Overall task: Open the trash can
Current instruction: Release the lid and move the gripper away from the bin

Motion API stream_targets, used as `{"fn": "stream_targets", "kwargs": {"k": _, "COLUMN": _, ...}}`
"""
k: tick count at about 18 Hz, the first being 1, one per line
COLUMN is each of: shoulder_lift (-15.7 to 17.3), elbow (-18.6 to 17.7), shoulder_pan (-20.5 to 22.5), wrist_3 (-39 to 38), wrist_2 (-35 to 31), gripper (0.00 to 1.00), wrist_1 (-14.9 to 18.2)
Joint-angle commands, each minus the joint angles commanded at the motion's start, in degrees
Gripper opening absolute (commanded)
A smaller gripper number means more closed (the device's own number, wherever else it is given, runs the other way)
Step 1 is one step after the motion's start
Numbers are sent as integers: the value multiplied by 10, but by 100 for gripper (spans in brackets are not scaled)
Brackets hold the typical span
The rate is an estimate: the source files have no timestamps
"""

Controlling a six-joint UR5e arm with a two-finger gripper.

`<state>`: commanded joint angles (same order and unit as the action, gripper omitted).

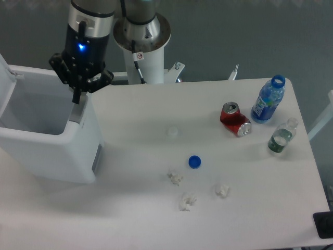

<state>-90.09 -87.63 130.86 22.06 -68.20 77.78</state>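
The trash can (57, 151) is a big white boxy bin at the left of the table. Its lid (5, 78) stands swung up at the far left edge, and the hollow inside (34, 112) shows. A grey push bar (77, 112) sits on the right rim. My gripper (76, 98) points down at a slant just above that bar, at the bin's right rim. Its fingers are shut together with nothing between them.
A red soda can (235, 119) lies at the right, near a blue bottle (268, 100) and a clear bottle (281, 136). A blue cap (194, 162), a white cap (172, 132) and three paper wads (186, 201) lie mid-table. The arm's base (141, 36) stands behind.
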Motion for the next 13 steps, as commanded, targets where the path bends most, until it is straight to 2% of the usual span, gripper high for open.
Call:
{"fn": "stream_targets", "kwargs": {"k": 1, "shoulder_lift": 0, "elbow": 0, "shoulder_pan": 11, "wrist_3": 2, "wrist_2": 0, "gripper": 0, "wrist_1": -1}}
{"fn": "stream_targets", "kwargs": {"k": 3, "shoulder_lift": -1, "elbow": 1, "shoulder_pan": 36, "wrist_3": 5, "wrist_2": -1, "gripper": 7, "wrist_1": -3}}
{"fn": "stream_targets", "kwargs": {"k": 6, "shoulder_lift": -9, "elbow": 6, "shoulder_pan": 71, "wrist_3": 25, "wrist_2": -1, "gripper": 26, "wrist_1": -4}}
{"fn": "stream_targets", "kwargs": {"k": 12, "shoulder_lift": -41, "elbow": 7, "shoulder_pan": 136, "wrist_3": 95, "wrist_2": -14, "gripper": 81, "wrist_1": -13}}
{"fn": "stream_targets", "kwargs": {"k": 13, "shoulder_lift": -47, "elbow": 8, "shoulder_pan": 142, "wrist_3": 98, "wrist_2": -31, "gripper": 100, "wrist_1": -18}}
